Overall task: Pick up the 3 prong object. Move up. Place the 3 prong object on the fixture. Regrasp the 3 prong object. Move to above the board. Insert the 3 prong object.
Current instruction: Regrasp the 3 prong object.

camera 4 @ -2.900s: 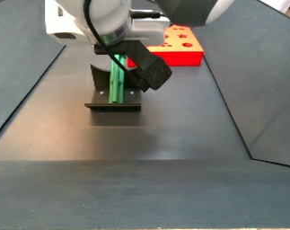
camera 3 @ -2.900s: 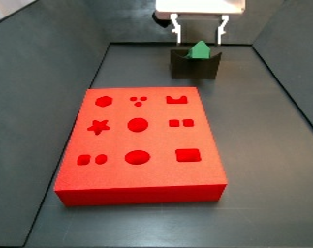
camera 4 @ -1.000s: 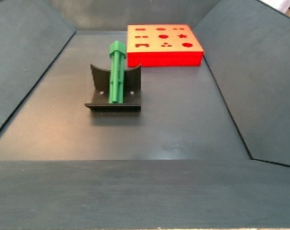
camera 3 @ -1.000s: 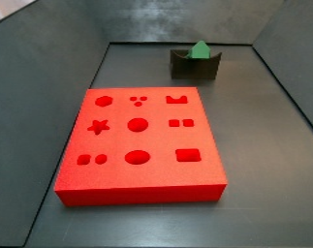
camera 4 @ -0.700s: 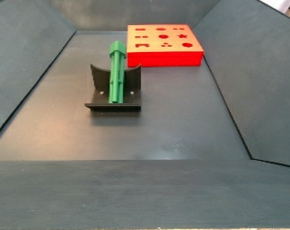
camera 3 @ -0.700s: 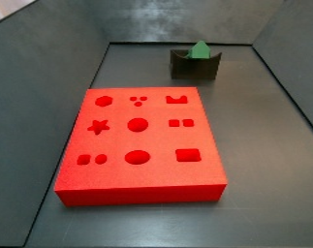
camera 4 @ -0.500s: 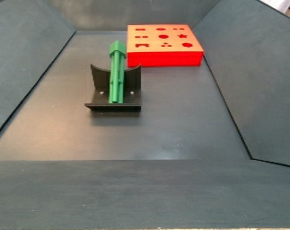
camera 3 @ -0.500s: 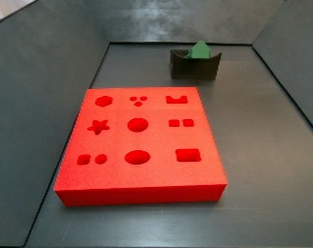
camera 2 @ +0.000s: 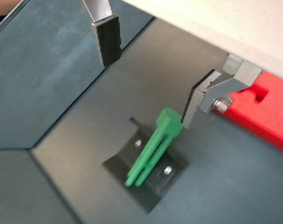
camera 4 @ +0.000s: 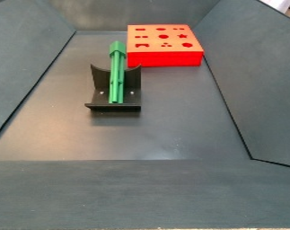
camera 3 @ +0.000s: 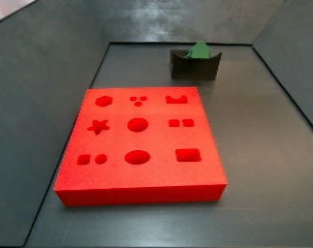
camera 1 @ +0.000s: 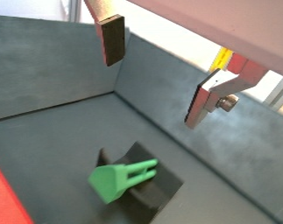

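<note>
The green 3 prong object [camera 4: 116, 70] lies lengthwise in the notch of the dark fixture [camera 4: 113, 101], untouched. In a side view its triangular end [camera 3: 198, 49] pokes up from the fixture [camera 3: 195, 66] behind the red board [camera 3: 140, 145]; the board [camera 4: 165, 45] lies beyond the fixture in the opposite side view. My gripper [camera 2: 150, 77] hangs open high above the peg [camera 2: 154, 147], and nothing is between its fingers [camera 2: 107, 39]. A wrist view shows the open gripper [camera 1: 155, 77] over the peg's end [camera 1: 116, 178]. The gripper is out of both side views.
Dark sloping walls close in the grey floor [camera 4: 147, 135] on all sides. A corner of the red board [camera 2: 269, 107] shows beside the fixture [camera 2: 147, 171] in a wrist view.
About three seconds ago my gripper was down at the fixture around the peg; it has since risen out of both side views. The peg stays in the fixture.
</note>
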### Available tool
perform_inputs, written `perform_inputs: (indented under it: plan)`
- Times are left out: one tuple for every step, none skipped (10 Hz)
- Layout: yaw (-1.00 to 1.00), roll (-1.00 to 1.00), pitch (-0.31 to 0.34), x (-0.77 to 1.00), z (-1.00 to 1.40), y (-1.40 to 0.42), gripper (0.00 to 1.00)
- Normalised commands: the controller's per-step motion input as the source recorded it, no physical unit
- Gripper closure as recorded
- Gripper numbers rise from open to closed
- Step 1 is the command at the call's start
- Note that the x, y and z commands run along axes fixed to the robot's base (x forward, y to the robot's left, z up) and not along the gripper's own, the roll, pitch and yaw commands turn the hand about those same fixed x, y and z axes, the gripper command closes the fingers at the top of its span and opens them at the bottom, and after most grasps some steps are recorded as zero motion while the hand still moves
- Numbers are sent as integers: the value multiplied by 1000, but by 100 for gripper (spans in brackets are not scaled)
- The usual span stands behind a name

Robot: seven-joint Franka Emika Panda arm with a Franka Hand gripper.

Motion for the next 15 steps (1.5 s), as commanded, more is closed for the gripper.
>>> perform_inputs:
  plan:
    - [82,1000,177,127,-12,-45,0]
    - [100,1000,197,133,-8,-47,0]
    - [123,1000,217,143,-11,-51,0]
    - [154,1000,239,159,-12,-52,0]
    - [210,1000,270,185,-13,-56,0]
    - [261,961,279,210,-14,-56,0]
    - [275,847,255,230,-14,-62,0]
    - [303,569,183,282,-16,-64,0]
    - [308,455,154,302,-17,-65,0]
    - [301,275,100,339,-8,-53,0]
    - [286,214,59,346,-7,-52,0]
    - [253,192,16,337,-12,-60,0]
    - [236,189,5,331,-12,-63,0]
    - [179,180,-8,330,-16,-62,0]
    - [160,179,-9,331,-17,-62,0]
